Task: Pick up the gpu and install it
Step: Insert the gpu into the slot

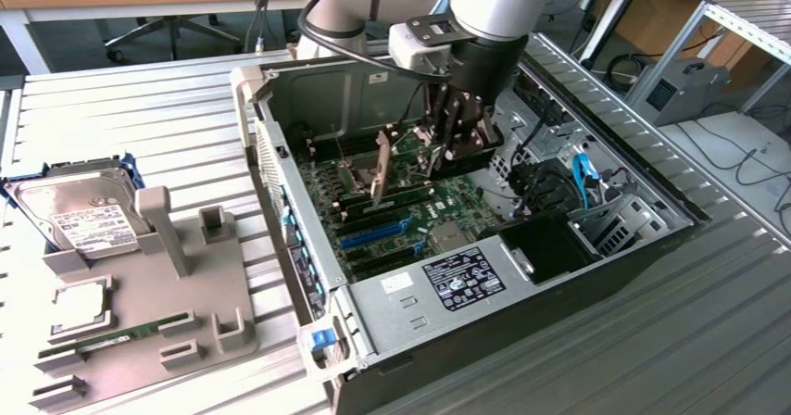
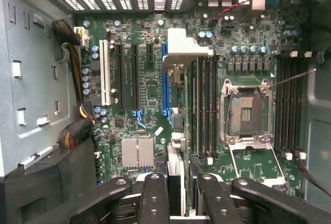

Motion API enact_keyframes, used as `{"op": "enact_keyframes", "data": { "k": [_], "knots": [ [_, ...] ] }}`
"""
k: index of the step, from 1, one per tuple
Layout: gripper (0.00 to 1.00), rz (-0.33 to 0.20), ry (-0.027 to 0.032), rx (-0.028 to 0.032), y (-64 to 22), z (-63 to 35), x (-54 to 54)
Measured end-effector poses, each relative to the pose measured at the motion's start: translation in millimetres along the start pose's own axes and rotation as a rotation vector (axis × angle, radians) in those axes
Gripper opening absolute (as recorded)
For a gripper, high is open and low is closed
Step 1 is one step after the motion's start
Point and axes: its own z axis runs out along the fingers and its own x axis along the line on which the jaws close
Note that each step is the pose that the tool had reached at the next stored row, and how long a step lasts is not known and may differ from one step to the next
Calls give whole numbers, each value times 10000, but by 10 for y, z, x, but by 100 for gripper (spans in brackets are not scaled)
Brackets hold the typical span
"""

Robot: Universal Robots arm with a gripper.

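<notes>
Two pincer [image 2: 176, 193] fingers [image 2: 153, 195] clamp one gpu [image 2: 175, 131] edge-on above one motherboard [image 2: 150, 87].

An open computer case [image 1: 594, 276] holds a motherboard [image 2: 150, 89]; a hard drive [image 1: 81, 216] stands in a grey fixture [image 1: 161, 332].

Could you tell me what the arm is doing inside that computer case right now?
The arm's gripper is down inside the open computer case, holding the gpu edge-on above the motherboard, near the blue expansion slot. The card does not look seated in a slot yet. On the grey holder at the exterior view's left, a hard drive and a memory stick remain.
</notes>
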Motion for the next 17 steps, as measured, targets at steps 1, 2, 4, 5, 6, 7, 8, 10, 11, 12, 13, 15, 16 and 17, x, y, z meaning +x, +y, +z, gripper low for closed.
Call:
{"op": "enact_keyframes", "data": {
  "k": [1,2,4,5,6,7,8,10,11,12,13,15,16,17],
  "knots": [
    [27,0,0,-1,0,2,2],
    [27,0,0,-1,0,4,4],
    [27,0,0,0,0,9,10],
    [27,0,0,0,0,12,13],
    [27,1,0,0,0,13,15],
    [27,0,0,0,0,15,18],
    [27,0,-1,0,0,17,20],
    [27,0,0,0,0,21,24],
    [27,0,0,0,0,23,27],
    [27,0,0,0,0,25,29],
    [27,0,1,0,0,26,32],
    [27,0,-1,0,0,31,39],
    [27,1,0,0,0,32,41],
    [27,0,0,0,0,35,44]
  ]
}}
